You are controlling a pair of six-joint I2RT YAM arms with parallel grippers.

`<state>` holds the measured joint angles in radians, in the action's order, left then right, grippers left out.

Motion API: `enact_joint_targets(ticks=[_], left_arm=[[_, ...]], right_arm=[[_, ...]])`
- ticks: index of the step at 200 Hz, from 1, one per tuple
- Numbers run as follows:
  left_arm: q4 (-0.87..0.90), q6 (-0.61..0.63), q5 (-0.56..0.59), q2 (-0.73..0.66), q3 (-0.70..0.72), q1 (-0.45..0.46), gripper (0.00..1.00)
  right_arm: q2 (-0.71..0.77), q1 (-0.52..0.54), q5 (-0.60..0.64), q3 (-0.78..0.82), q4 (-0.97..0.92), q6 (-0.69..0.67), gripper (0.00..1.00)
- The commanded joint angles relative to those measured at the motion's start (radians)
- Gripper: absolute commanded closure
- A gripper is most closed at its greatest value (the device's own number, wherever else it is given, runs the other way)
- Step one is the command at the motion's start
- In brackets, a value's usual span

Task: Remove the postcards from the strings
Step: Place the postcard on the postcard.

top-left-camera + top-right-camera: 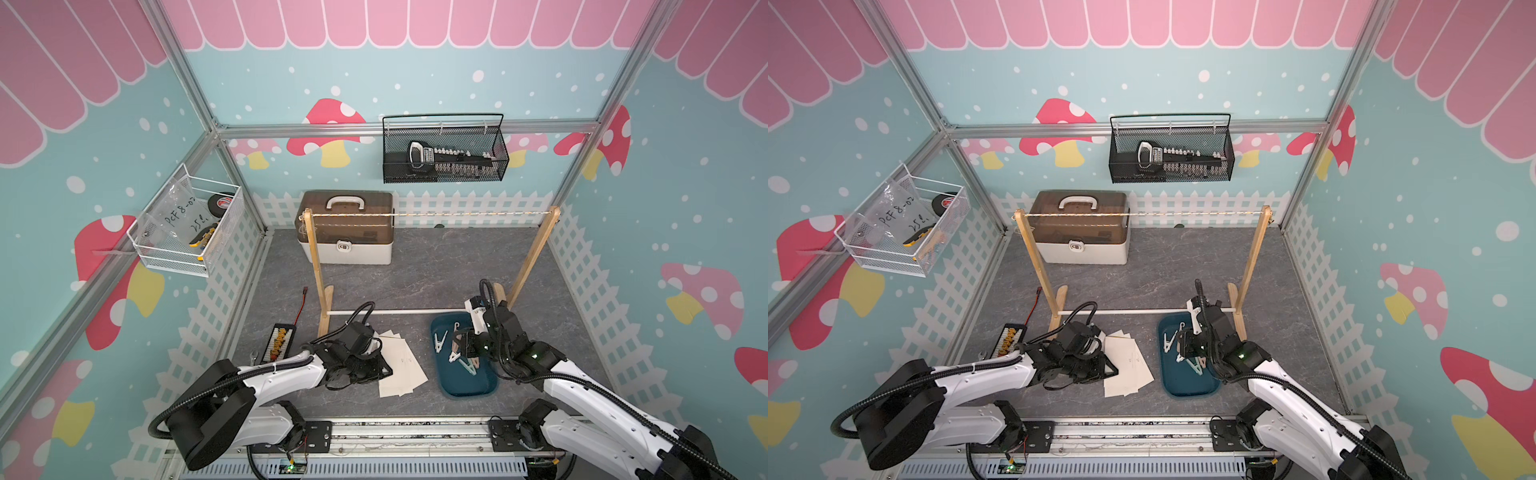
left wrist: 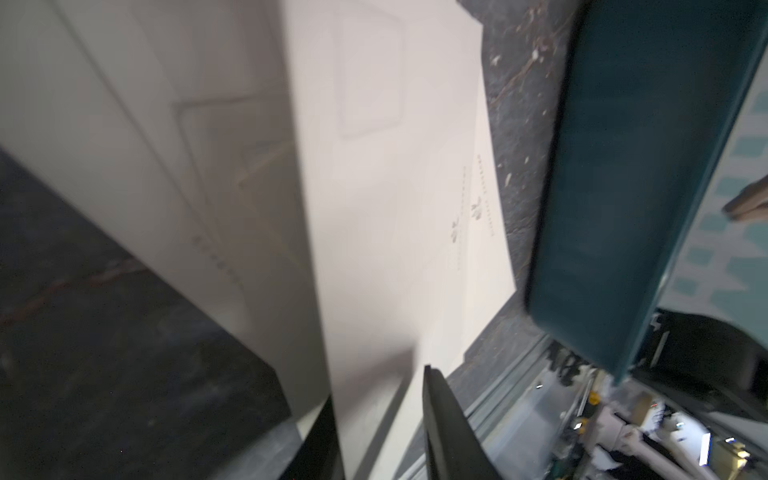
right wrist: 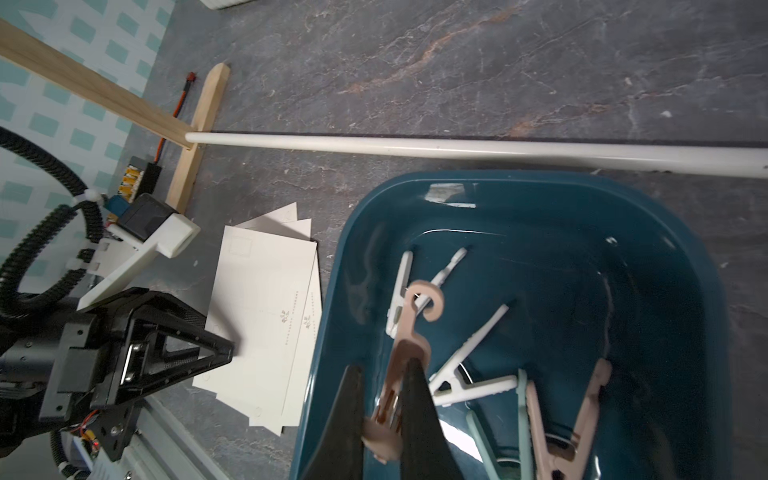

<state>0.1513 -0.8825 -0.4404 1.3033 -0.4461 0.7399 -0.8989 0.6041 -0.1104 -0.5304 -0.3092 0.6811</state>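
Lying stacked at 6 o'clock on the tabletop (image 1: pixel 415 270), the postcards (image 1: pixel 405 365) sit under the left gripper (image 2: pixel 378 386), jaws apart, seemingly releasing a card. At 5 o'clock the right gripper (image 3: pixel 383 365) clamps a clothespin (image 3: pixel 409 332) over the tray (image 1: pixel 465 382), probably to drop it. At 12, the string (image 1: pixel 428 214) hangs bare.

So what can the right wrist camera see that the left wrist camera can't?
Only the right wrist camera: the inside of the teal tray with clothespins in it, the right gripper pinching a pinkish clothespin, and the stand's white rod.
Only the left wrist camera: the gap between the left gripper's own fingers, with a card showing through, and blurry robot parts beyond.
Both: the postcards piled on the grey table, beside the teal tray.
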Motion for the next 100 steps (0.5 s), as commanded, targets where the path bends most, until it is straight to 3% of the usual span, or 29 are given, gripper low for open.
enact_joint_targets(ticks=[1, 17, 45, 49, 52, 73, 100], left_arm=[[0.019, 0.032, 0.01, 0.01, -0.044, -0.007, 0.49], [0.11, 0.078, 0.062, -0.015, -0.08, -0.006, 0.39], [0.301, 0.152, 0.221, -0.073, -0.153, -0.006, 0.3], [0.344, 0.169, 0.263, -0.082, -0.168, -0.005, 0.05], [0.38, 0.177, 0.308, -0.089, -0.184, -0.002, 0.01], [0.513, 0.23, 0.591, -0.155, -0.263, 0.009, 0.0], [0.491, 0.294, 0.862, -0.271, -0.296, 0.009, 0.0]], right_arm=[[-0.019, 0.006, 0.062, 0.013, -0.008, 0.009, 1.0], [-0.035, 0.007, 0.058, 0.021, 0.012, 0.018, 1.0], [-0.077, 0.007, 0.062, 0.016, 0.035, 0.021, 0.98], [-0.083, 0.008, 0.065, 0.015, 0.037, 0.021, 0.98], [-0.092, 0.008, 0.065, 0.015, 0.037, 0.021, 0.97], [-0.139, 0.007, 0.067, 0.005, 0.045, 0.023, 0.88], [-0.186, 0.007, 0.067, -0.019, 0.054, 0.013, 0.72]])
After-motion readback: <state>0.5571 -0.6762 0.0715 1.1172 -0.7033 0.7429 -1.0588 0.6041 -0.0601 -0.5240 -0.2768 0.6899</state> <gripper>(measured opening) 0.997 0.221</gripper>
